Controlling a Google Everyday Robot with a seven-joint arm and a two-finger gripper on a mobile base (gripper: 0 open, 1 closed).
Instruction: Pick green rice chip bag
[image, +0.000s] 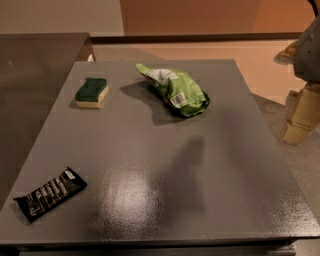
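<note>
The green rice chip bag (175, 88) is a crumpled light-green foil bag with white patches and a small white barcode label. It lies on the far middle of the grey table (165, 165). My gripper (300, 120) hangs at the right edge of the camera view, beyond the table's right side. It is well to the right of the bag and a little nearer, and it touches nothing. Part of the arm shows above it in the top right corner.
A green-and-yellow sponge (92, 92) sits at the far left of the table. A flat black wrapper (50, 193) lies at the near left corner. A dark counter (35, 65) adjoins the table on the left. Floor lies to the right.
</note>
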